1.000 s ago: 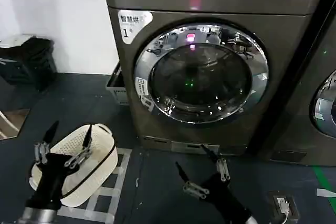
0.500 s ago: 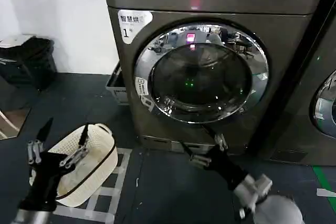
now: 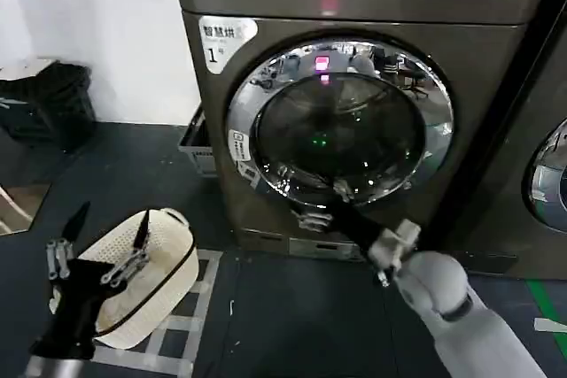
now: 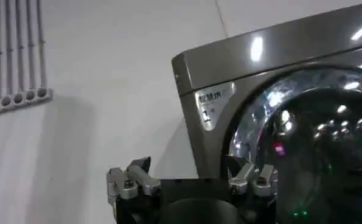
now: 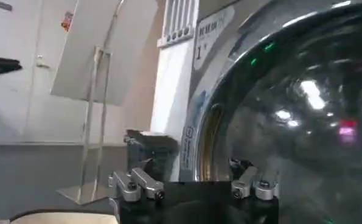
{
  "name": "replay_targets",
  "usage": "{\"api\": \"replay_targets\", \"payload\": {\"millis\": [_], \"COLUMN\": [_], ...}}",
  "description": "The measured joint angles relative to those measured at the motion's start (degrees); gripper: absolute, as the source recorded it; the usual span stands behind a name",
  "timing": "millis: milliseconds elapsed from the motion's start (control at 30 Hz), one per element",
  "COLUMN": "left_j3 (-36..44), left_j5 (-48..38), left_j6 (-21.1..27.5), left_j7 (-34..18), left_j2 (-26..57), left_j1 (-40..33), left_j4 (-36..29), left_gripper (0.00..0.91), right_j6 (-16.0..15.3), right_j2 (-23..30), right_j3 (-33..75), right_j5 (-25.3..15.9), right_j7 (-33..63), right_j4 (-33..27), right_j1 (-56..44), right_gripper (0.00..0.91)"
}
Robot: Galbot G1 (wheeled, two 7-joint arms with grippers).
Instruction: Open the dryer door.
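**A:** Where is the right claw (image 3: 321,203) at this moment?

**B:** Up at the lower part of the dryer door (image 3: 339,121), its fingers spread and released, holding nothing. In the head view one fingertip lies against the chrome rim near the bottom and the other sits just below the rim, over the machine's front panel. The right wrist view has the dark glass close ahead and the rim curving beside the claw.

**A:** And the left claw (image 3: 99,245)?

**B:** Idle, low on the robot's left, also spread open and empty, hanging over a white mesh basket (image 3: 151,281) on the floor, well apart from the machine.

**A:** What about the door itself?

**B:** Shut. It sits flush in the front of the dryer (image 3: 354,130), the one with the white "1" sticker (image 3: 223,37) at its upper left corner. No gap shows round the rim, and the glass reflects a pink and a green light.

**A:** So how far along would you judge the task?

**B:** Early. The reach looks about done, but nothing is gripped or hooked. I'd say finding a purchase on the rim's edge and swinging the door out are all still left. I cannot make out a handle or latch.
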Motion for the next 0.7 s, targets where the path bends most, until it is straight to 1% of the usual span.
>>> {"api": "replay_targets", "payload": {"millis": [167, 267, 433, 700], "left_j3": [0.0, 0.0, 0.2, 0.1], "left_j5": [0.0, 0.0, 0.4, 0.5], "left_j6": [-0.1, -0.3, -0.5, -1.1], "left_j7": [0.0, -0.1, -0.1, -0.5], "left_j2": [0.0, 0.0, 0.0, 0.0], "left_j1": [0.1, 0.1, 0.1, 0.6], "left_j4": [0.0, 0.0, -0.1, -0.5], "left_gripper": [0.907, 0.907, 0.907, 0.907], "right_j6": [-0.1, -0.1, 0.0, 0.1], "right_j2": [1.7, 2.8, 5.0, 10.1], "right_j3": [-2.5, -3.4, -3.9, -4.9], "right_j5": [-1.6, -2.9, -3.1, -3.1], "right_j7": [0.0, -1.8, -4.1, -5.7], "right_j4": [-5.2, -7.5, -10.3, -14.9], "right_j1": [4.6, 6.6, 8.8, 11.9], "right_gripper": [0.907, 0.907, 0.907, 0.907]}}
